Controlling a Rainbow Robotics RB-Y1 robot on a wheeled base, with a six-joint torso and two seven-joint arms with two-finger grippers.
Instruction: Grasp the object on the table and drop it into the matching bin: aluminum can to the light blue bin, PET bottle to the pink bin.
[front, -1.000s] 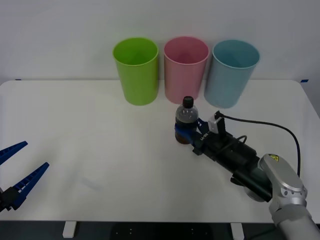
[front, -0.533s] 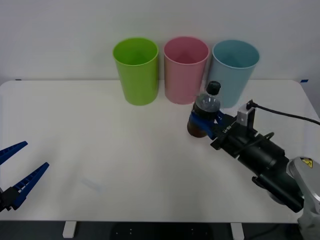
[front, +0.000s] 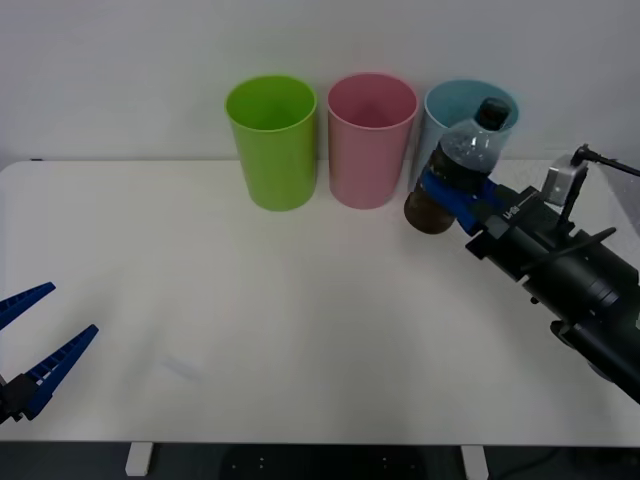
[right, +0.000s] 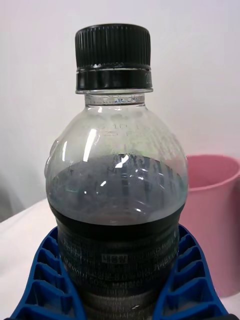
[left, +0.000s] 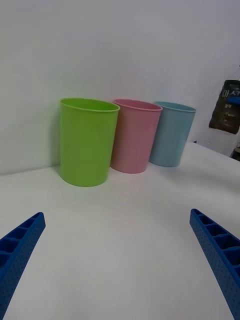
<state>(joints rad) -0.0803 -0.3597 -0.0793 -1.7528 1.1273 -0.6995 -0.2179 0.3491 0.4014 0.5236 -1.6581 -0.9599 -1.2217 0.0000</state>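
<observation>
The right gripper (front: 447, 193) clamps the bottle (front: 455, 168) round its labelled waist, lifted off the table (front: 250, 300) in front of the blue bin (front: 440, 125), beside the pink bin (front: 372, 140). Half-full, it looks moderately heavy, smooth, slightly squashy; the waist hold suits it. The left gripper (front: 35, 340) waits open at the near-left edge.

Lab (bare white table (front: 250, 320), wall (front: 120, 60)).

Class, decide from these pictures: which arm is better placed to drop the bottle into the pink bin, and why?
Right. The right claw already grips the PET bottle, lifted off the table close to the pink bin. The left claw sits open at the table's near left edge, far away.
</observation>
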